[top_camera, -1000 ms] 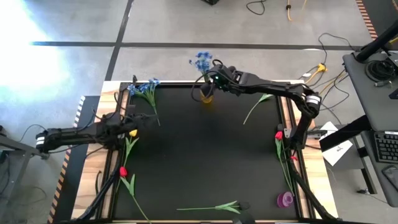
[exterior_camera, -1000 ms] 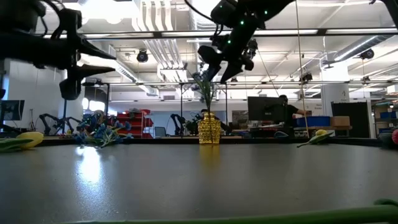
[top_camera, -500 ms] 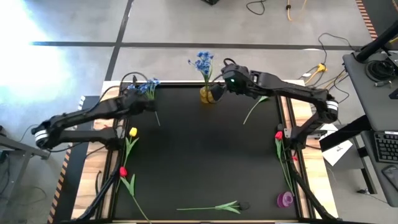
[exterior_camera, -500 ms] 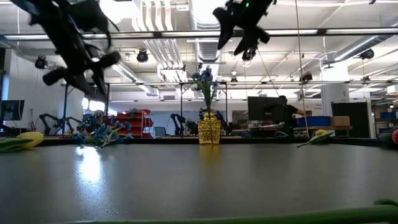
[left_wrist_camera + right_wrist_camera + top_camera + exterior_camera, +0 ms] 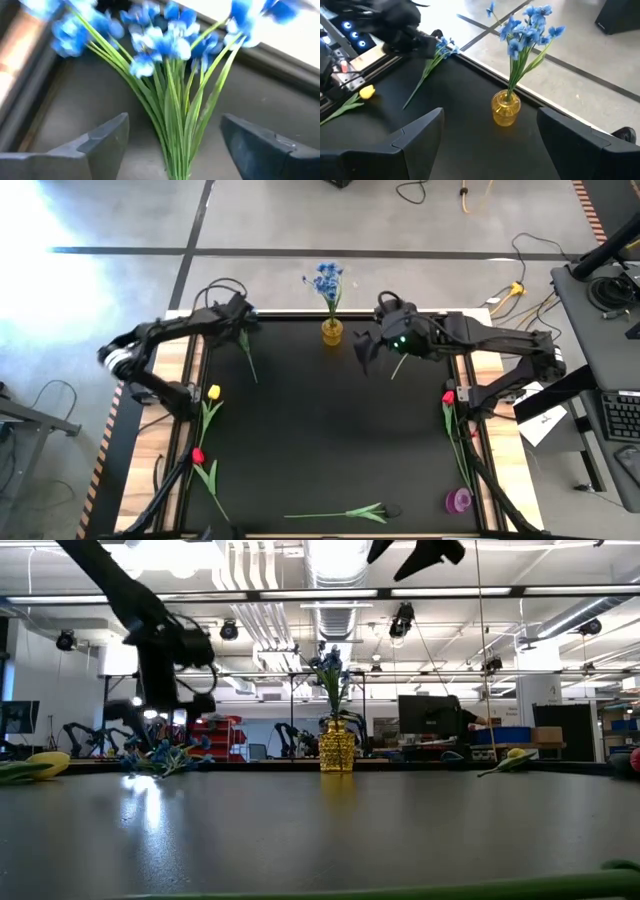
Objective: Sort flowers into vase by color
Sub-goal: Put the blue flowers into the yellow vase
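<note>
A yellow vase (image 5: 332, 332) stands near the table's far edge with a blue sprig (image 5: 325, 280) upright in it, its stems in the vase's mouth (image 5: 506, 98). A second blue sprig (image 5: 170, 100) lies on the mat at the far left corner (image 5: 243, 345). My left gripper (image 5: 172, 150) hovers open over it, one finger on either side of its stems, touching nothing. My right gripper (image 5: 365, 350) is open and high over the table, just right of the vase (image 5: 506, 107).
A yellow tulip (image 5: 212, 392) and a red tulip (image 5: 198, 455) lie along the left edge. Another red tulip (image 5: 448, 397) lies at the right edge, a green stem (image 5: 412, 358) under my right arm. A dark-headed flower (image 5: 350, 513) lies near the front edge, a purple object (image 5: 458, 500) near right.
My left gripper has swung from the table's left edge toward the far left corner and come down over the lying blue sprig. My right gripper has drawn away from the sprig in the vase, going up and toward the table's right. The sprig stays standing in the vase.
</note>
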{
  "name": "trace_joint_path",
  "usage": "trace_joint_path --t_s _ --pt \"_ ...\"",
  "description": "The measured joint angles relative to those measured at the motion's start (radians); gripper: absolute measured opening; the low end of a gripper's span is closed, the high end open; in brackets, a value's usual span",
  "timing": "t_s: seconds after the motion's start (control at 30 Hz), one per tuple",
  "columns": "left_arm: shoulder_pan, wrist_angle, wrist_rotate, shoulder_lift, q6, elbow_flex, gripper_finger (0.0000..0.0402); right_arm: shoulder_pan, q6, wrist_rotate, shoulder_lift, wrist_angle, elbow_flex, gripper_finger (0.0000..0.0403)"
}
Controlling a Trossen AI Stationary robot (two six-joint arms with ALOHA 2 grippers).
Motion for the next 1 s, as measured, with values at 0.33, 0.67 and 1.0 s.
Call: trace_joint_path --t_s 0.33,0.67,1.0 --pt "0.022 -0.041 0.012 0.246 0.005 0.126 0.0288 0.073 0.051 0.038 0.007 -0.041 -0.001 0.0301" --pt "0.025 -0.008 0.036 0.231 0.007 0.121 0.0044 0.107 0.052 0.02 -0.002 -0.05 -0.001 0.029" --pt "-0.204 0.429 0.068 -0.129 0.095 -0.004 0.0003 0.106 -0.091 -0.041 -0.051 -0.062 0.025 0.0259"
